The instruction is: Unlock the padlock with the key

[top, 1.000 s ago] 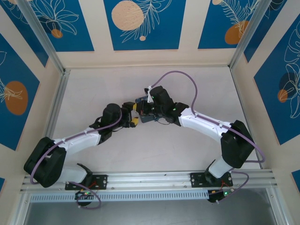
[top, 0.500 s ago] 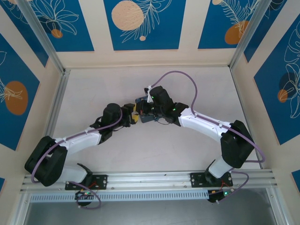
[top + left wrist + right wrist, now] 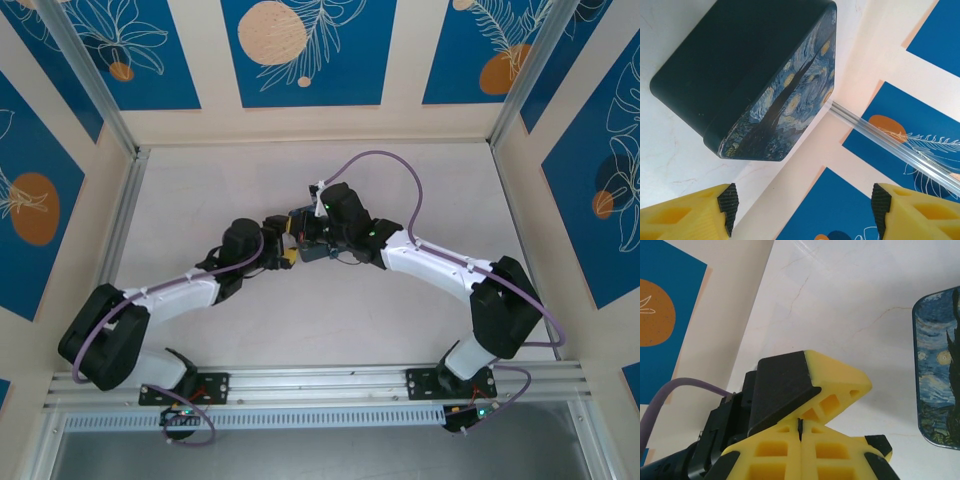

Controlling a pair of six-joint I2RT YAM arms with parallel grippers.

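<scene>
A: Left tool [image 3: 805, 204]?
B: Fingers wide apart. Painted box [image 3: 740, 65] lies on the counter [image 3: 670, 160] just beyond them.
A: Right tool [image 3: 800, 429]?
B: Fingers pressed together, tips just beside the left tool, mid-counter. Box near. There's a thin dark sliver in the seam, can't tell if it's the key.
A: Padlock?
B: Can't tell where it is.

key: thin dark sliver [image 3: 799, 425], seen edge-on; its shape is too small to make out.
key, state: pinched at the seam between the closed fingers of the right gripper [image 3: 800, 436]; only a narrow edge shows.
key, pose: edge runs straight along the finger seam.
</scene>
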